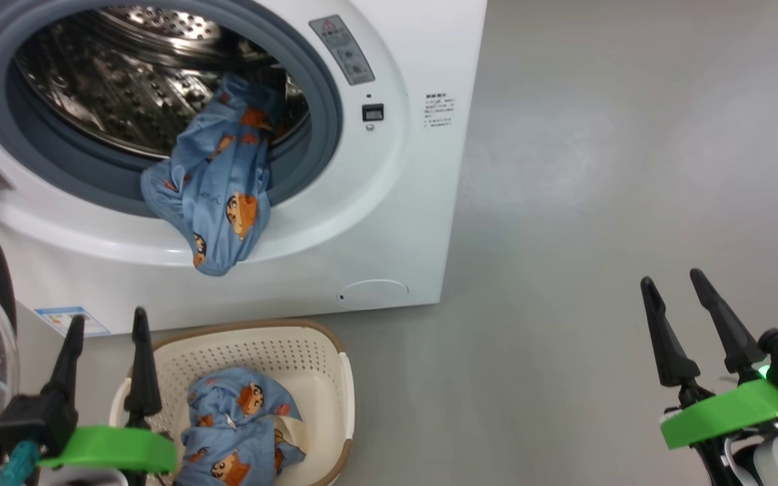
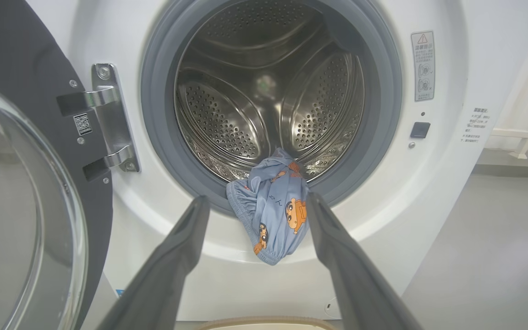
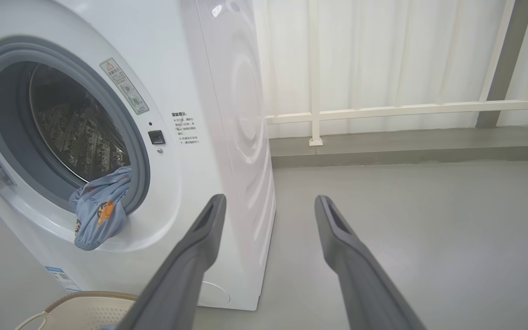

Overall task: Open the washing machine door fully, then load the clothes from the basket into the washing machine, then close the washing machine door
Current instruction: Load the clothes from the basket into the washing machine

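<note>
The white washing machine (image 1: pixel 389 202) stands with its round door (image 2: pixel 21 206) swung wide to the left. One light-blue printed garment (image 1: pixel 217 182) hangs half out of the drum over the grey seal (image 2: pixel 271 215) (image 3: pixel 99 211). A second garment (image 1: pixel 240 425) lies in the cream basket (image 1: pixel 281 344) on the floor below the opening. My left gripper (image 1: pixel 109 324) hovers open above the basket's left side, holding nothing. Off to the right, my right gripper (image 1: pixel 672 280) is open over bare floor, well clear of the machine.
Grey floor (image 1: pixel 598 169) spreads to the right of the machine. A white railing (image 3: pixel 383 110) with pale curtains behind it runs along the back. The door's steel hinge (image 2: pixel 108 119) sits left of the opening.
</note>
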### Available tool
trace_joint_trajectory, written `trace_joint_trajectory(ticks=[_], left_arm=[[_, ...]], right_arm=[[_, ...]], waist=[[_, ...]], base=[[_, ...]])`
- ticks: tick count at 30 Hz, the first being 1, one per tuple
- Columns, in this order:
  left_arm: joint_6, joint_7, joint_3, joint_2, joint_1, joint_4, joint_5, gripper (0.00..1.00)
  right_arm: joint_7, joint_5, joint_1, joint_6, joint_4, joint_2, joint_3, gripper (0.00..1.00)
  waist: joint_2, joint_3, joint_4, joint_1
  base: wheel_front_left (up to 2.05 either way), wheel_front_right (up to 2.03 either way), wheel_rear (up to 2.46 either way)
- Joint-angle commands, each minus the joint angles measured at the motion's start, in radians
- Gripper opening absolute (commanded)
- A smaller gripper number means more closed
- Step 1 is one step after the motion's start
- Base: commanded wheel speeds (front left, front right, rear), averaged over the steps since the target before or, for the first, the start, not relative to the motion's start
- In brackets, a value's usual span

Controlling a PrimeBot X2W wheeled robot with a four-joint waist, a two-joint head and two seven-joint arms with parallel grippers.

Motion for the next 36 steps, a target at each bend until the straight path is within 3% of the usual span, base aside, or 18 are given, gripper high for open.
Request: trace_joint_trajectory(ticks=[1, 19, 36], left_arm=[[0.001, -0.005, 0.034, 0.012, 0.003, -0.037, 0.010, 1.00], [0.001, -0.005, 0.079, -0.010, 0.167, -0.158, 0.017, 1.00], [0.001, -0.005, 0.091, -0.020, 0.170, -0.180, 0.015, 1.00]], right_arm=[[-0.008, 0.007, 0.010, 0.005, -0.024, -0.024, 0.006, 1.00], [-0.008, 0.007, 0.081, 0.005, -0.036, -0.025, -0.031, 1.00], [-0.008, 0.000, 0.070, 0.005, -0.043, -0.020, -0.038, 1.00]], waist=[[0.0000, -0.019, 0.011, 0.0001], [0.0000, -0.061, 0.005, 0.0001], [0.0000, -0.031, 0.010, 0.0001]], base=[[0.00, 0.00, 0.00], [0.00, 0.00, 0.00], [0.00, 0.00, 0.00]])
